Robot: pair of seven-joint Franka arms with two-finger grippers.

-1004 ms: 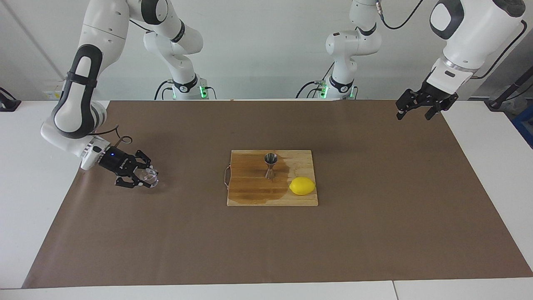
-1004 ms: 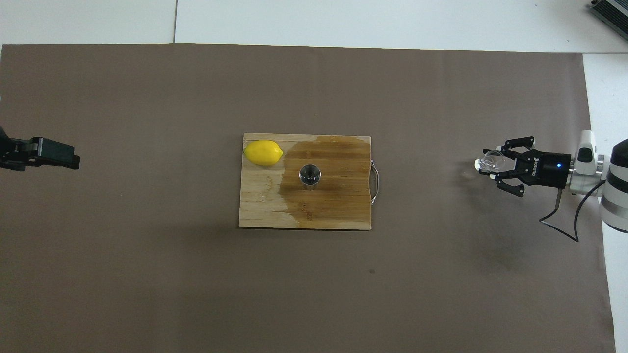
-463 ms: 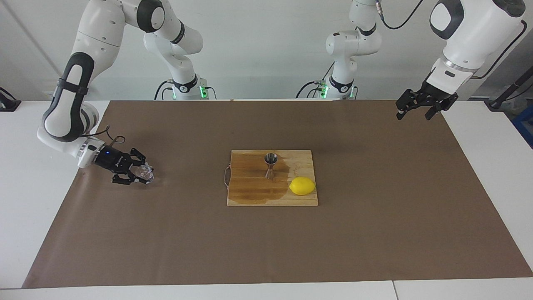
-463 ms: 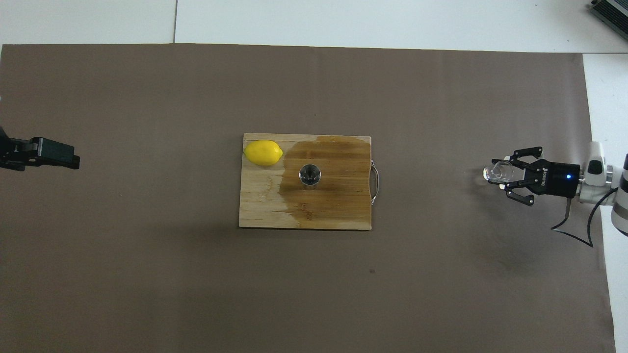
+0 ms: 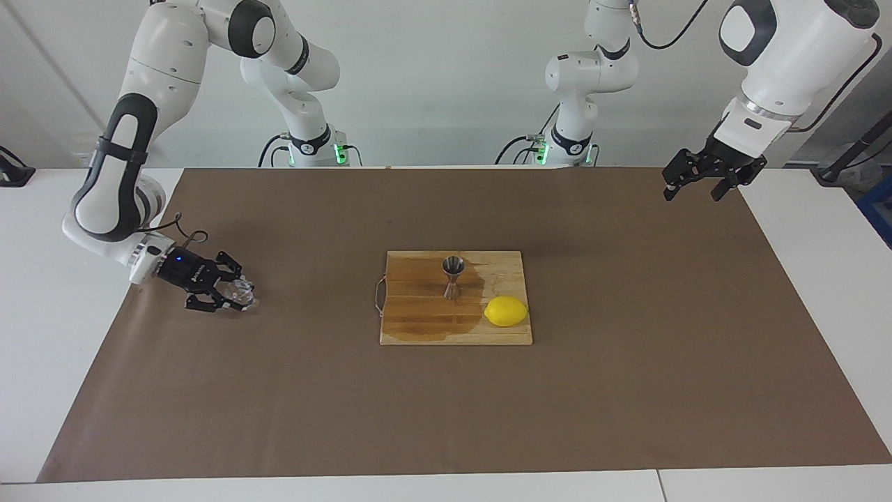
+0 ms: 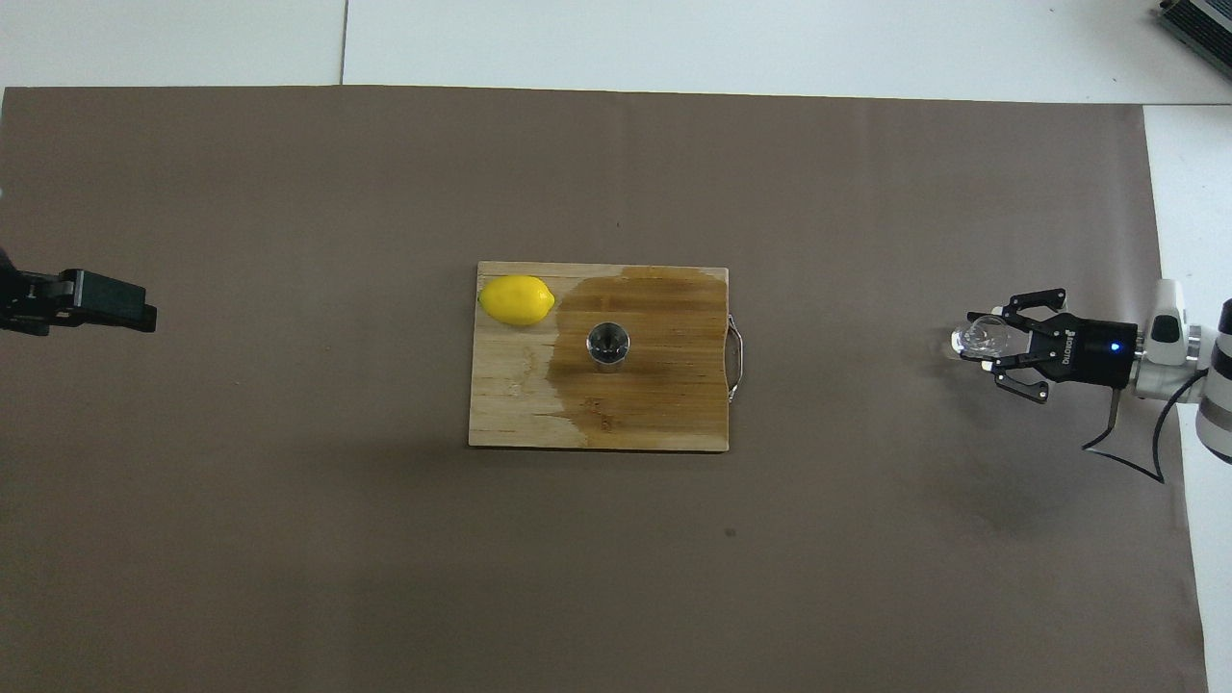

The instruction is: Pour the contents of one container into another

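Going from the lower part of the facing frame upward.

Lemon (image 5: 506,311) at the lower corner of the cutting board (image 5: 505,268), on the left arm's end, touching nothing else. Parked clear of the pour line, likely just a prop.

Jigger (image 5: 453,276) upright at frame centre, on the board, open cone up. Sits inside a dark wet patch (image 5: 425,317) covering much of the board toward the right arm's end. Reads as spilled liquid, so probably a pour gone wide or overfilled. Contents of the jigger not readable.

Glass cup (image 5: 244,291) at mid-height near the frame edge, right arm's end, well apart from the board. Clamped in the right pincer (image 5: 235,295), fingers closed tight on its sides, wrist laid nearly horizontal and low over the brown paper (image 5: 627,383). Side grip keeps the cup's mouth free for tipping. Cup looks tipped rather than upright; cannot tell whether it touches the paper or holds any liquid.

Judgement: cup this low and this far from the jigger looks like a set-down after pouring, not an approach. Not certain.

Left pincer (image 5: 692,192) in the upper corner of the frame, up in the air over the paper's edge by the bare tabletop (image 5: 822,293). Fingers spread wide, nothing held. Waiting, out of the way.
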